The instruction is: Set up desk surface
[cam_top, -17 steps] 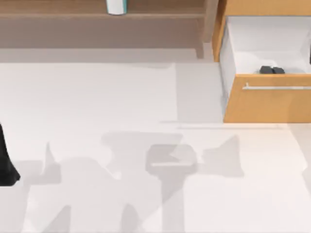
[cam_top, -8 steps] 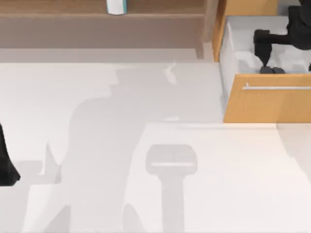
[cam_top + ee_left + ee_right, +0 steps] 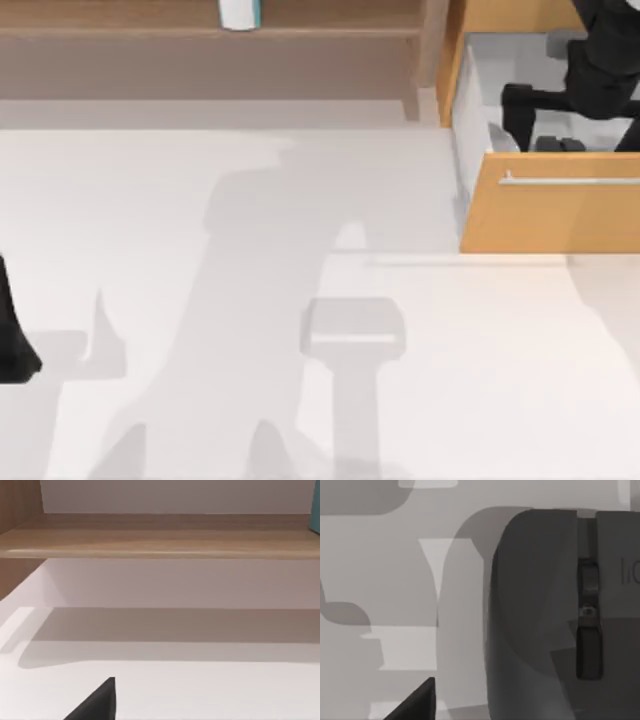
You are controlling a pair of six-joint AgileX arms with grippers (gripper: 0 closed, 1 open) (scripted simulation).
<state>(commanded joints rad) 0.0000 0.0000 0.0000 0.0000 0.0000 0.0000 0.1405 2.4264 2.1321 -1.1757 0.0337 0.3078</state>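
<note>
Right claw (image 3: 520, 125) inside drawer (image 3: 550, 205), above desk surface (image 3: 200, 300)

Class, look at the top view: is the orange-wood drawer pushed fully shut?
No, the drawer is pulled open, with the right end effector reaching into its white interior.

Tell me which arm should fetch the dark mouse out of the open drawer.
Right. The right gripper hangs inside the open drawer, close above the mouse. The left arm sits parked at the desk surface's left edge, far from the drawer.
</note>
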